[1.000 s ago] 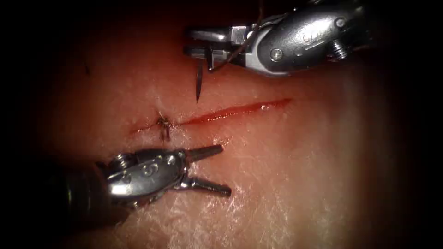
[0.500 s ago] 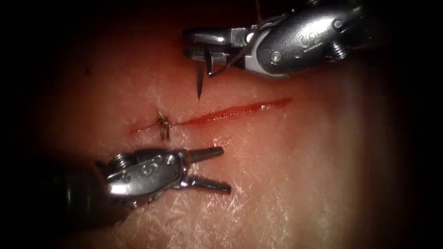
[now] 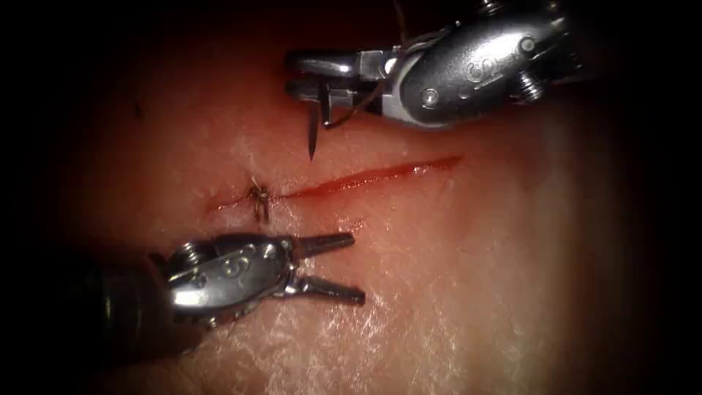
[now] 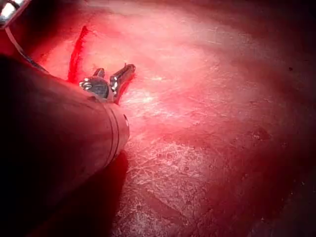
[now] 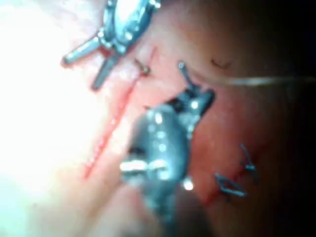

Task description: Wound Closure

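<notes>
I have the needle clamped in the right pincer near its blunt end, point hanging down just above the tissue, not in it, on the far side of the cut. The left pincer sits apart and empty on the near side, close to the knot. My right wrist view adds stitches on another cut.

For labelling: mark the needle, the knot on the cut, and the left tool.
needle (image 3: 313, 135), endoscope view, on its shaft below the right tool's jaws, clear of the tissue.
knot (image 3: 257, 194), endoscope view, on the tied thread at the cut.
left tool (image 3: 349, 266), endoscope view, midway between its open tips.
</notes>
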Tool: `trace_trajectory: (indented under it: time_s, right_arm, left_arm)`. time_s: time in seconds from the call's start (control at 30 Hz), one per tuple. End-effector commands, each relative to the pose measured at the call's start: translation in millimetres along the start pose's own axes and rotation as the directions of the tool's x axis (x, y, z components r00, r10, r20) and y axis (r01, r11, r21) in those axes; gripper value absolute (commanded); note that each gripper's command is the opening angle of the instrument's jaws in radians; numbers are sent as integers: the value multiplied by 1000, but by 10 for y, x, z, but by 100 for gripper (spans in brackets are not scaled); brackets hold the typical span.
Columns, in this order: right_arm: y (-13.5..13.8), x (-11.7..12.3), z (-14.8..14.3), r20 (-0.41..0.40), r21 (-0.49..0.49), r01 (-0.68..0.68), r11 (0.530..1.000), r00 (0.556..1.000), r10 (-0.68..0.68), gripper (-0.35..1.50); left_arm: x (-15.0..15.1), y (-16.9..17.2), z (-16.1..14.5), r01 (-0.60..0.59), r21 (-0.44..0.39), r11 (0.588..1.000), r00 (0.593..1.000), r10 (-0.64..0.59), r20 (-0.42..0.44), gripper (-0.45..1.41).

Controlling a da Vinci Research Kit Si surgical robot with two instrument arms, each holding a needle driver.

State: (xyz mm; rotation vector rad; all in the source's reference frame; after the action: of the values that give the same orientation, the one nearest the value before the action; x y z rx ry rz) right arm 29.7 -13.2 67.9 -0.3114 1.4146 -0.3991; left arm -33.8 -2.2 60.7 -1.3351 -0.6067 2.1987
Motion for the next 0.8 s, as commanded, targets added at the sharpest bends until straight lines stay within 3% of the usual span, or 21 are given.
trace_trajectory:
  time_s: [0.03,0.37,0.6,0.8]
  right_arm:
    - [-7,-5,8,-9,4,3,1000,1000,-3,-35]
    - [-37,-6,5,-7,71,28,997,1000,-28,-35]
    - [-47,-7,5,-17,80,38,996,999,-36,-35]
    - [-52,-4,4,-25,78,42,996,999,-41,-35]
  left_arm:
    - [-4,0,8,1,-2,1000,1000,-1,0,46]
    - [-2,-3,9,8,-3,1000,1000,-8,0,42]
    - [-1,-17,12,113,19,993,994,-113,4,25]
    - [-16,-27,12,169,34,985,985,-171,40,24]
